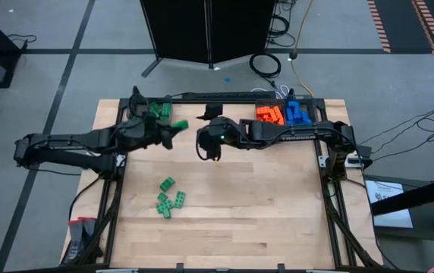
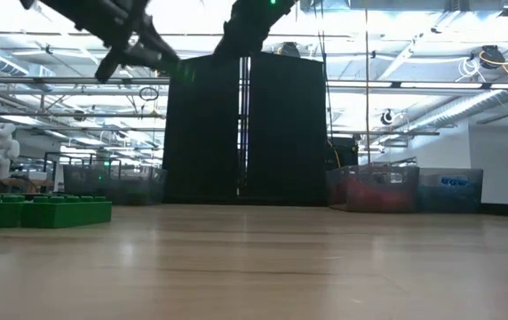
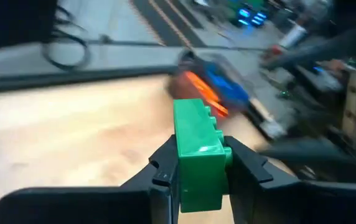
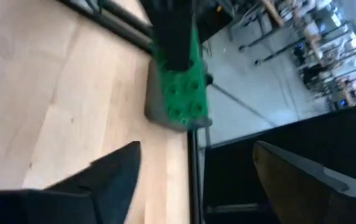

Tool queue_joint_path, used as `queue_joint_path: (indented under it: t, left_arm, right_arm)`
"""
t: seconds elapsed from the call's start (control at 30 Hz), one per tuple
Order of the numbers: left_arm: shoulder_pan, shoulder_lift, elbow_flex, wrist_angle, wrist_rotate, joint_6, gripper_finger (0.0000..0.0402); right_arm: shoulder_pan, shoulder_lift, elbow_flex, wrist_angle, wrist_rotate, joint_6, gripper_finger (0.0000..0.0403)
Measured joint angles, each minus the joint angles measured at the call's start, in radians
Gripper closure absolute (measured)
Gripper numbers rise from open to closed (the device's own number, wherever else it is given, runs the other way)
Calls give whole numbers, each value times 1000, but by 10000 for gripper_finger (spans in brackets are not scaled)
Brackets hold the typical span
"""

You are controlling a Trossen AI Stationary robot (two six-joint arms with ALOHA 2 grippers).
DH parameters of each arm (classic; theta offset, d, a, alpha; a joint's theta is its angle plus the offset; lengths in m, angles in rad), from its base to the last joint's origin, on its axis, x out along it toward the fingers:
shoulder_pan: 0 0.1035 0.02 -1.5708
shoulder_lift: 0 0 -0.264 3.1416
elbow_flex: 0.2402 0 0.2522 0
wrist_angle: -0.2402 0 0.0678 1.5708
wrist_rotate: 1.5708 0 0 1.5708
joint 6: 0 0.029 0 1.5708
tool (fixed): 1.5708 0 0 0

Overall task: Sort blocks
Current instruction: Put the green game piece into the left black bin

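Observation:
My left gripper (image 1: 176, 129) hangs above the table's far middle, shut on a green block (image 3: 196, 155) that also shows in the high view (image 1: 181, 123) and in the right wrist view (image 4: 185, 93). Just to its right, my right gripper (image 1: 203, 144) stands open, its fingers (image 4: 112, 171) spread wide with nothing between them, facing the held block. Several loose green blocks (image 1: 170, 199) lie flat on the wood left of the middle, seen low at the left in the low view (image 2: 41, 212). My left gripper pinches the green block by two opposite sides (image 3: 181, 177), one finger on each. The fingers come from the table's left, nearly level and slanting slightly down. The block juts out past the fingertips and is lifted clear of the table.
Along the far edge stand a bin with green blocks (image 1: 160, 111) at the left and bins with orange blocks (image 1: 268, 114) and blue blocks (image 1: 297, 113) at the right. A dark frame (image 1: 331, 163) borders the table. Bare wood (image 1: 262, 212) spreads toward the near edge.

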Motion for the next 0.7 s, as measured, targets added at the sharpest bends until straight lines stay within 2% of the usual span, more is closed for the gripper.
queue_joint_path:
  t: [0.13,0.27,0.33,0.47,0.57,0.7]
  left_arm:
    - [78,5,1,-92,-125,-3,321]
    - [187,20,1,-215,-287,-9,321]
    - [251,35,1,-253,-325,0,321]
    - [408,98,1,-273,-329,82,321]
    - [519,161,1,-267,-269,100,319]
    - [626,257,1,-263,-211,96,282]
  right_arm:
    - [-10,2,-1,-38,-3,30,69]
    - [-13,2,-1,-49,-4,32,82]
    - [-13,2,-1,-54,-4,31,92]
    - [-16,2,-1,-63,-4,31,106]
    - [-18,2,-1,-75,-4,36,112]
    - [-24,1,-1,-117,-5,61,114]
